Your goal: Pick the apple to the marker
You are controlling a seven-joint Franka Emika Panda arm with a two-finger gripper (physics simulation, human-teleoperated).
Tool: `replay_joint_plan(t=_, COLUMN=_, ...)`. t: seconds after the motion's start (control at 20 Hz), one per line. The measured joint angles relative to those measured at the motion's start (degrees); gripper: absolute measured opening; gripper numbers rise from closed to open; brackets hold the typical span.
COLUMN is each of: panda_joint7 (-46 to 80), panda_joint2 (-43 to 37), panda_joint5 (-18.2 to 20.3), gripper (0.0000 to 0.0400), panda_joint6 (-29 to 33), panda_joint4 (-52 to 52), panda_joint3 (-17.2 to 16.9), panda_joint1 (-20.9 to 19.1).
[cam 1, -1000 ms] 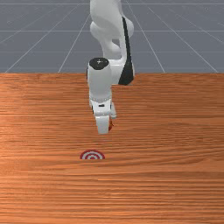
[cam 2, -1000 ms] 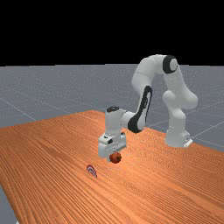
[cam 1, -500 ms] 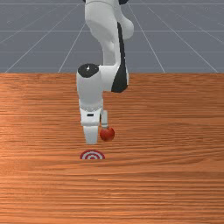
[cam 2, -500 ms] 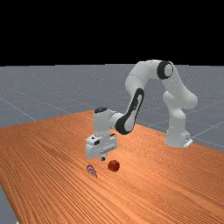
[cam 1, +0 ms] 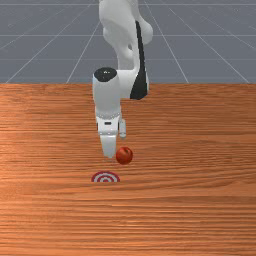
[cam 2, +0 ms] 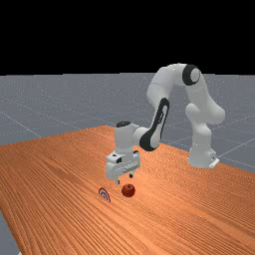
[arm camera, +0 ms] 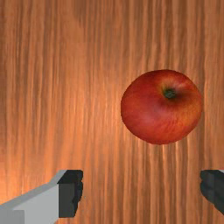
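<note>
Two fingers [arm camera: 70,192] stood wide apart with nothing between them, so the gripper [cam 2: 124,179] was open and empty above the table [cam 1: 190,200]. The apple [arm camera: 161,107] sat on the wood, stem end up, out ahead of the line between the fingertips in the wrist view and nearer one finger than the other. In the front view it rested to the right of the marker [cam 1: 105,177], near it but not on it. I judged the task to be at the grasp, with the carry not begun. The apple would likely handle as a fairly light, firm thing — stiff enough for a steady squeeze, yet smooth-skinned, round and apt to roll if one finger met it first. The best hold seemed to be on opposite sides at its widest girth or slightly below, since pads closing high on the sloping shoulders could slip off. The next move called for shifting over until the apple was centred between the fingers, then going straight down; a hard pinch could bruise the skin, so moderate force looked right.
</note>
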Motion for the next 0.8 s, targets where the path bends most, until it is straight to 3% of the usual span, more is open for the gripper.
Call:
replay_joint_plan(t=0.3, panda_joint7=7.1, panda_joint2=-0.4, panda_joint5=0.1, gripper=0.0400, panda_joint6=0.4, panda_joint4=-0.7, panda_joint3=-0.1, panda_joint1=4.2)
replay_joint_plan(t=0.45, panda_joint7=5.3, panda_joint2=1.8, panda_joint5=-0.5, gripper=0.0400, panda_joint6=-1.3, panda_joint4=2.1, panda_joint3=0.4, panda_joint1=4.2)
replay_joint_plan(t=0.55, panda_joint7=7.4, panda_joint2=2.8, panda_joint5=-2.4, gripper=0.0400, panda_joint6=2.8, panda_joint4=1.4, panda_joint3=-1.4, panda_joint1=6.0)
replay_joint_plan(t=0.65, panda_joint7=4.2, panda_joint2=3.0, panda_joint5=-1.0, gripper=0.0400, panda_joint6=3.2, panda_joint4=1.8, panda_joint3=0.5, panda_joint1=4.0)
replay_joint_plan(t=0.8, panda_joint7=4.6, panda_joint2=5.0, panda_joint5=-0.9, gripper=0.0400, panda_joint6=0.8, panda_joint4=4.2, panda_joint3=0.1, panda_joint1=3.8)
